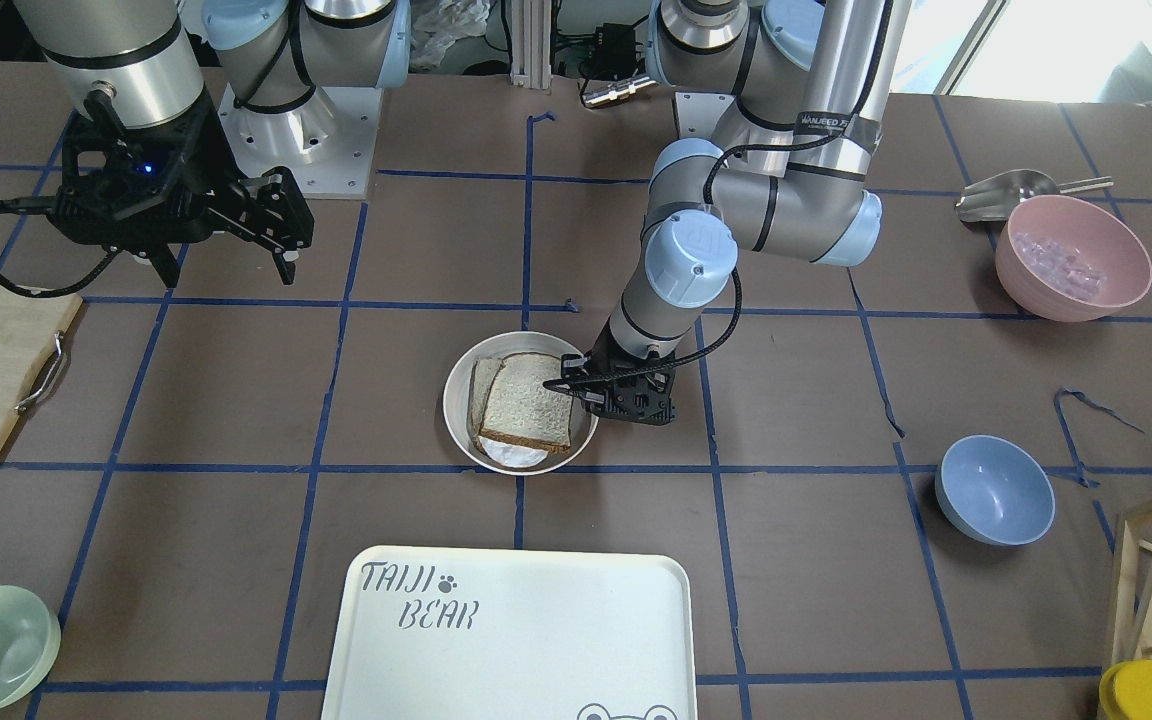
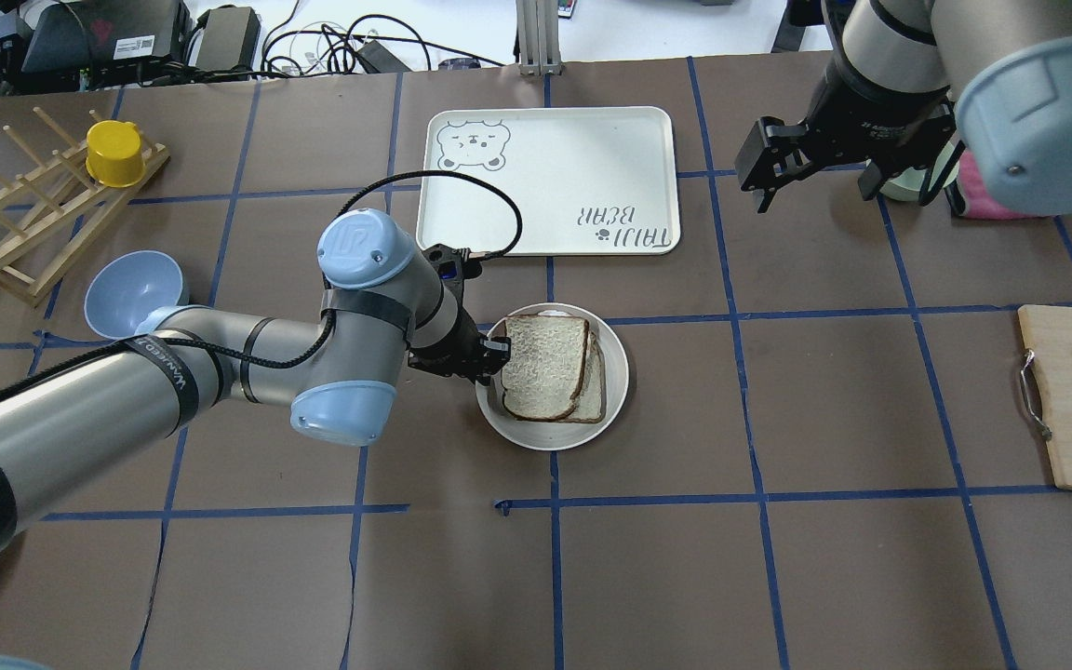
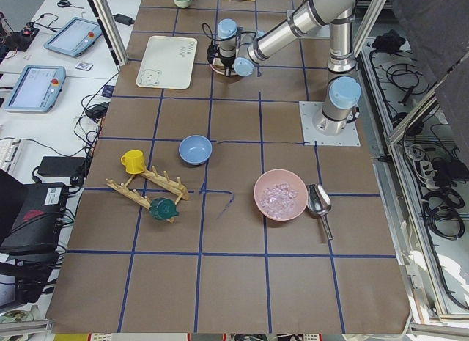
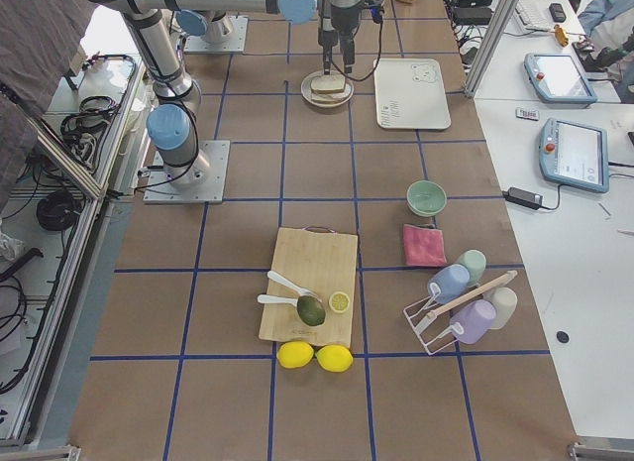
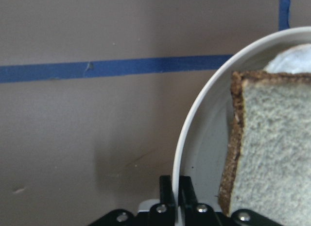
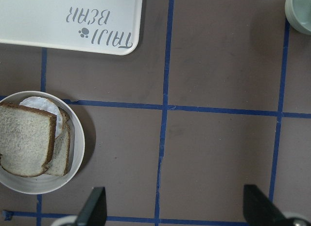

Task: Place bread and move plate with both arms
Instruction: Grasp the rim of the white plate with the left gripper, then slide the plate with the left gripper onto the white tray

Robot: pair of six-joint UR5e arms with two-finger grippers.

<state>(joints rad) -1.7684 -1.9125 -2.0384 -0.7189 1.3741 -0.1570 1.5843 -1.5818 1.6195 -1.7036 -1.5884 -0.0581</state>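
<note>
Quick notes on this one. The bread (image 2: pixel 545 363) was already lying flat in the plate (image 2: pixel 555 437), stacked on a paler slice (image 2: pixel 596 386), roughly mid-table on the robot's side of the TAIJI BEAR tray (image 2: pixel 555 186). There was something round and white between the two slices, couldn't tell what tbh.

Handling-wise, imo: the bread's soft, light and just sitting loose, so any tilt or jerk and it'd prob slide off the lower slice. The plate looked stiff w/ a smooth glazed-ish surface, so likely slippery. The raised rim is the only real place to grab, and a one-sided pinch would let the plate tip. We'd want a 2nd grip on the opposite side of the rim, keep it level, go slow.

Pose: the left arm was stretched out low over the table, wrist pointing down, w/ the left gripper (image 5: pixel 176 197) right at the plate's edge on the robot's left side. In the wrist view the rim ran between the fingers (image 5: pixel 165 189), which looked pinched onto it, jaws nearly together. They were just beside the bread's crust, not touching afaict.

The right gripper (image 2: pixel 815 177) hung above the table near the tray's lettered corner, well apart from the plate. Its fingers (image 6: pixel 95 206) were spread wide w/ nothing in them.
</note>
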